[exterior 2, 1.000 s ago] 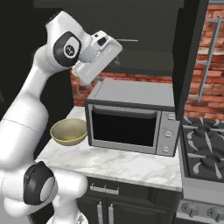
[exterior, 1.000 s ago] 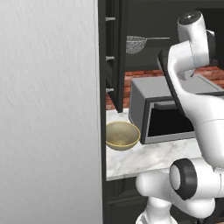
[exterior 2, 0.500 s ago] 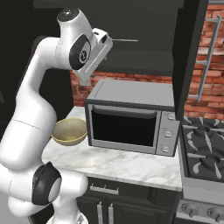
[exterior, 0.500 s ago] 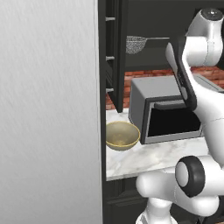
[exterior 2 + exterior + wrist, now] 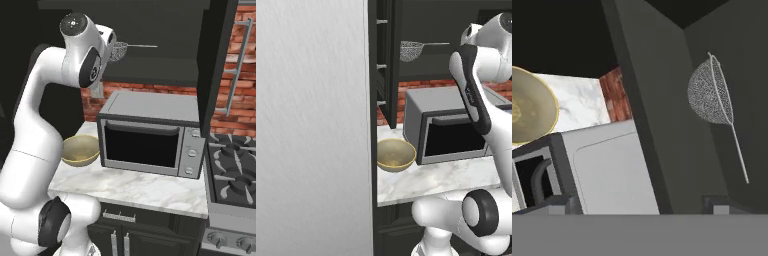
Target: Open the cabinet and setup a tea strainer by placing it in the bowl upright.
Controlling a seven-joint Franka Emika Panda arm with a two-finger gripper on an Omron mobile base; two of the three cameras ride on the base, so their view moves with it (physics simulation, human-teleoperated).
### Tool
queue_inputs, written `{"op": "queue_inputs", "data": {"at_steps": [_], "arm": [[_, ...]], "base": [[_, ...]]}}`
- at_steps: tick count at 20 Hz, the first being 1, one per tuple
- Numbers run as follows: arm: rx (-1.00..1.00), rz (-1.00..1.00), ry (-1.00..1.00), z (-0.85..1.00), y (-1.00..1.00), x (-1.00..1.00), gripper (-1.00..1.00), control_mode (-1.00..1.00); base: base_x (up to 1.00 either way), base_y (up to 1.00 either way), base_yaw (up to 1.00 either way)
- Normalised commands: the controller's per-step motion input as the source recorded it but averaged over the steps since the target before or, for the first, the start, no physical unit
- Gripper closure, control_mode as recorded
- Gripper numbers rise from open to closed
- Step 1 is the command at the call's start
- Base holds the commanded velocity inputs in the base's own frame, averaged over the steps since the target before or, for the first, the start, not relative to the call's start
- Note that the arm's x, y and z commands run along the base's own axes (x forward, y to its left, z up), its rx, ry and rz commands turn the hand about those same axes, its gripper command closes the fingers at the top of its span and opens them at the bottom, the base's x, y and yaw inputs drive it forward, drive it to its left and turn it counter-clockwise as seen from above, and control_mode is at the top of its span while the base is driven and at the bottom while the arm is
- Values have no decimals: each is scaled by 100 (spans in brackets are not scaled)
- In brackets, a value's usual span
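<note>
Currently counting one cabinet (image 5: pixel 387 60), one tea strainer (image 5: pixel 411 50), one bowl (image 5: pixel 395 154), one microwave (image 5: pixel 150 134).

Cabinet is standing open, its left door (image 5: pixel 390 65) swinging out toward the camera in the left base view and its right door (image 5: pixel 216 65) hanging out edge-on in the right base view.

Tea strainer is sitting on the cabinet's bottom shelf, above the microwave, handle pointing right. Mesh basket is reading clearly in the hand view (image 5: pixel 710 91).

Bowl is resting on the marble counter (image 5: pixel 145 187), just left of the microwave, nothing in it. A stove (image 5: pixel 235 175) is sitting to the right of the microwave.

Arm is reaching up high, elbow bent, hand near the shelf and close to the strainer. Gripper (image 5: pixel 637 202) is spreading wide with nothing between the fingers.
</note>
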Motion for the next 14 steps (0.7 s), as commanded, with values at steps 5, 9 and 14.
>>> {"op": "queue_inputs", "data": {"at_steps": [5,9,14], "arm": [[5,33,-13,1,1,17,-100,-100],[0,32,-20,27,0,14,-100,-100],[-9,27,-12,17,9,26,-100,-100]], "base": [[0,0,0],[0,0,0],[0,0,0]]}}
